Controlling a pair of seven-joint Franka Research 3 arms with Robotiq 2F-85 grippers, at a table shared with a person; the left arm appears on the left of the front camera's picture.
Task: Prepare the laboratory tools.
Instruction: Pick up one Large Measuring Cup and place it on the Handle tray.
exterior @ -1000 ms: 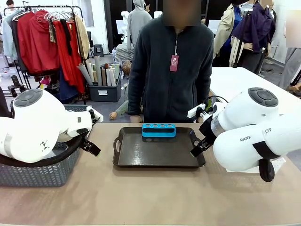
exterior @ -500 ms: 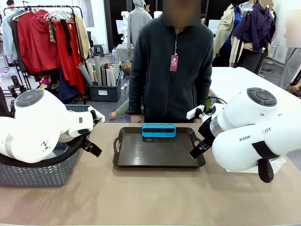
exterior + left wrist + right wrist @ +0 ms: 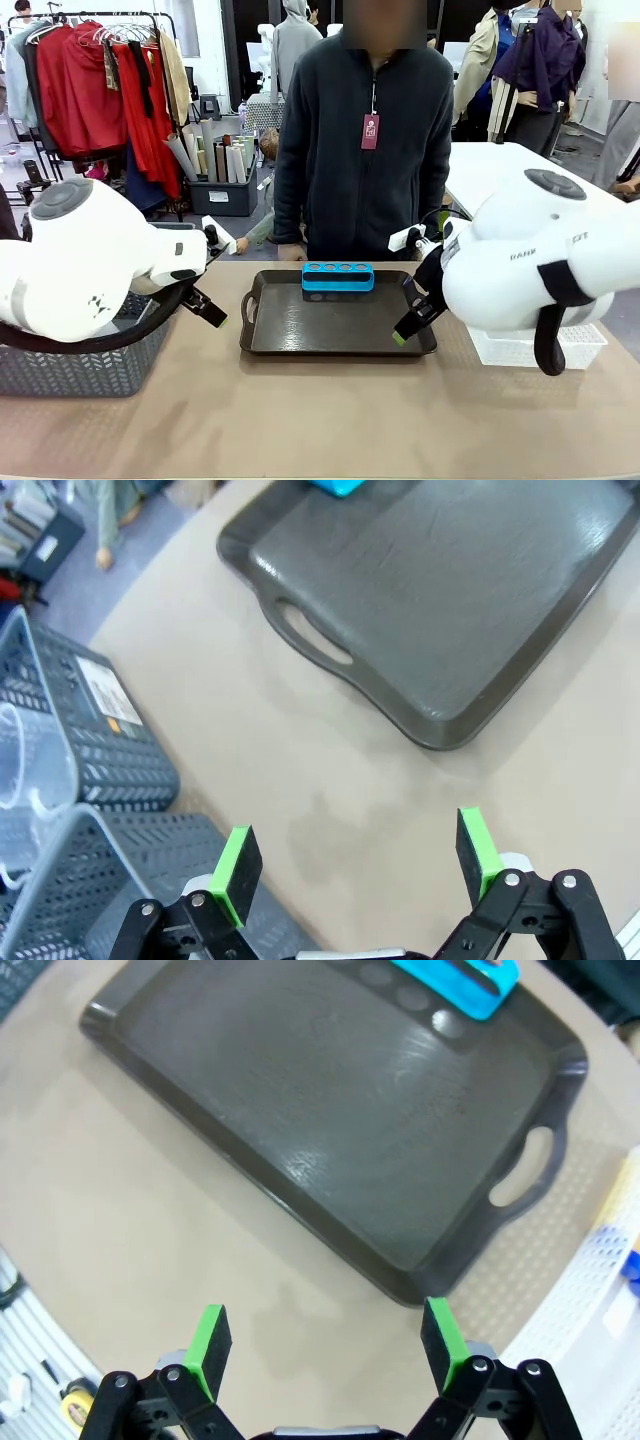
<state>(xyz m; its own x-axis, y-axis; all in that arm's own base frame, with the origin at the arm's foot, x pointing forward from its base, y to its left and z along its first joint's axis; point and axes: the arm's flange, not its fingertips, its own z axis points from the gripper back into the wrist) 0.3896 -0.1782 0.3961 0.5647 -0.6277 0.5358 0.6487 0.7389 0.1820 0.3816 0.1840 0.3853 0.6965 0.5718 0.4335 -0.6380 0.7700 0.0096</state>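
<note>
While left gripper [image 3: 357, 858] and right gripper [image 3: 325, 1345] gape — tray [image 3: 330, 322] lies between

Dark grey tray [image 3: 330, 325], blue rack [image 3: 338, 276]

Tan table [image 3: 320, 420]: dark tray [image 3: 330, 322], grey basket [image 3: 80, 370]

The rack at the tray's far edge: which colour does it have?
The rack is bright blue, seen best in the front view.
</note>
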